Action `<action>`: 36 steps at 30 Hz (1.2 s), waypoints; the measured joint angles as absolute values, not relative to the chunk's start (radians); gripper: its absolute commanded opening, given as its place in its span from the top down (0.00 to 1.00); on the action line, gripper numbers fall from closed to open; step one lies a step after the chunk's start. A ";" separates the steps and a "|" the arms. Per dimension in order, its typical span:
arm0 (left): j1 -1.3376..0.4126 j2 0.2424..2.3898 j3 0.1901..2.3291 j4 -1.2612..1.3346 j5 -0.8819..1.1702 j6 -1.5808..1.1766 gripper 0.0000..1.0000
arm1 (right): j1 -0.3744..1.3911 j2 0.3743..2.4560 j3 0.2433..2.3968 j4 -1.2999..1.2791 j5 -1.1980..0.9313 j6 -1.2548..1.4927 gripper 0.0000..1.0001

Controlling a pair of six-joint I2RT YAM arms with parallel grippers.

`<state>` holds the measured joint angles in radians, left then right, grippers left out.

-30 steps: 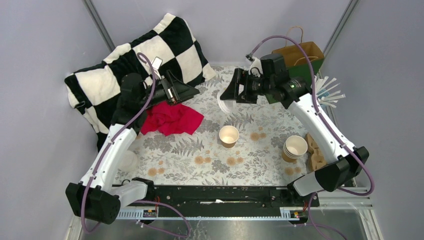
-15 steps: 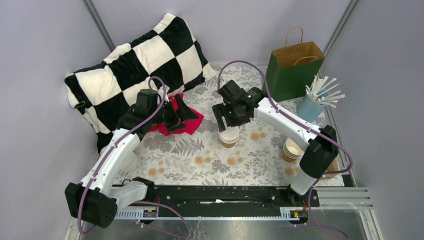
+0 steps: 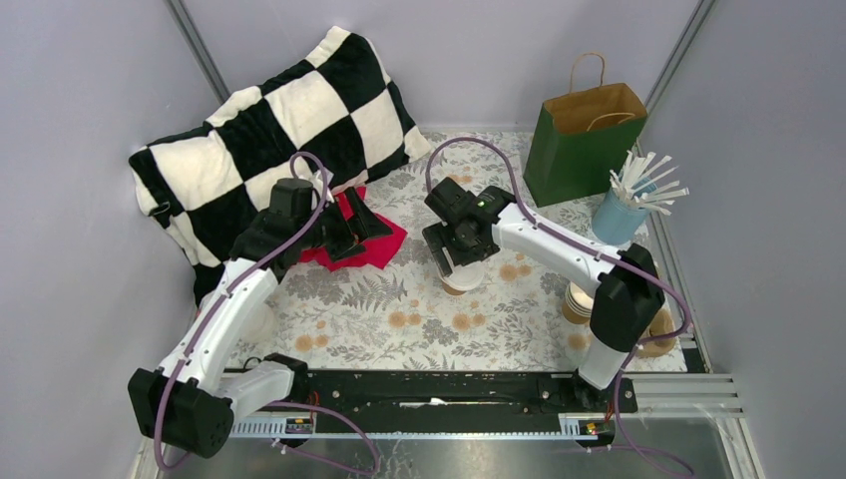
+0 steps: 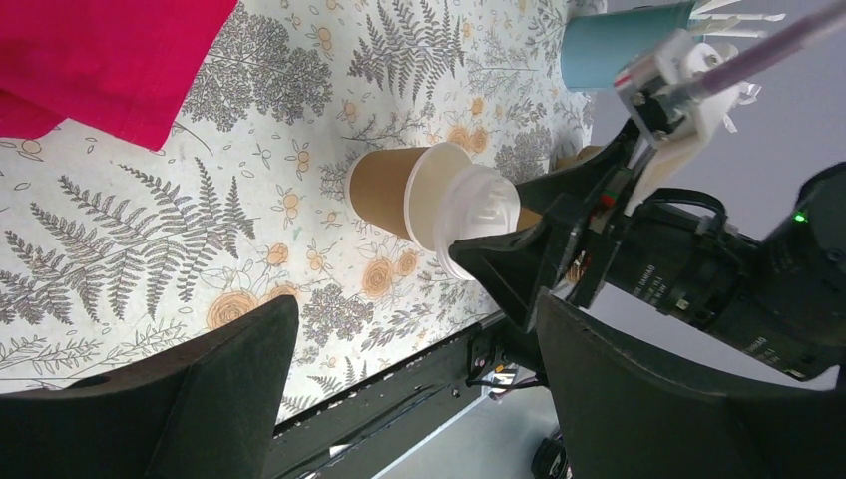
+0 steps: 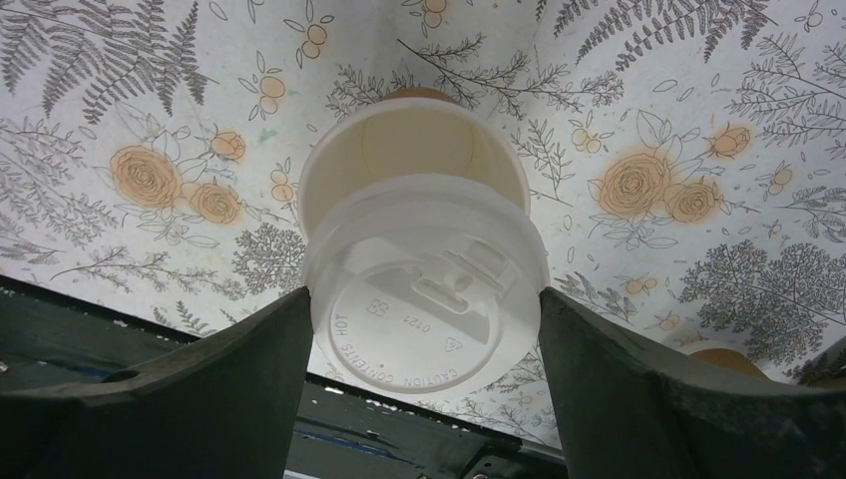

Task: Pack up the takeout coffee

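The brown paper cup (image 3: 454, 288) stands open on the floral tablecloth, mid-table. It also shows in the left wrist view (image 4: 384, 190) and in the right wrist view (image 5: 409, 150). My right gripper (image 3: 457, 261) is shut on a white plastic lid (image 5: 429, 284) and holds it by its rim right over the cup's mouth, slightly off centre. I cannot tell whether the lid (image 4: 479, 215) touches the rim. My left gripper (image 3: 364, 225) is open and empty over the red cloth (image 3: 384, 246), to the left of the cup. Through its fingers (image 4: 417, 304) I see the cup.
A green paper bag (image 3: 579, 140) stands at the back right, with a blue cup of white sticks (image 3: 619, 215) beside it. A stack of lidless cups (image 3: 577, 299) and a cardboard carrier (image 3: 660, 334) sit at the right edge. A checkered pillow (image 3: 269, 130) lies back left.
My right arm has come down to the cup, carrying the lid. My left gripper has dropped toward the red cloth.
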<state>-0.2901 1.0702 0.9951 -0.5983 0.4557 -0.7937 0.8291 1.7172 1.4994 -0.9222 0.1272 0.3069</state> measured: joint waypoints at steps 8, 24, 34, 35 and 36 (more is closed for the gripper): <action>-0.290 1.065 0.997 -0.598 0.454 -0.785 0.03 | 0.831 1.760 1.514 -0.918 0.140 0.299 0.14; -0.290 1.077 1.015 -0.597 0.454 -0.763 0.03 | 0.832 1.794 1.543 -0.896 0.141 0.284 0.12; -0.290 1.083 1.015 -0.597 0.454 -0.756 0.02 | 0.832 1.805 1.549 -0.888 0.142 0.283 0.11; -0.290 1.083 1.016 -0.597 0.454 -0.756 0.02 | 0.832 1.805 1.549 -0.888 0.142 0.283 0.11; -0.290 1.083 1.016 -0.597 0.454 -0.756 0.02 | 0.832 1.805 1.549 -0.887 0.142 0.283 0.11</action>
<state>-0.2901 1.0832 1.0157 -0.5972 0.4541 -0.7559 0.8322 1.8046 1.5494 -0.8867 0.1421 0.2832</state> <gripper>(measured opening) 0.975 0.891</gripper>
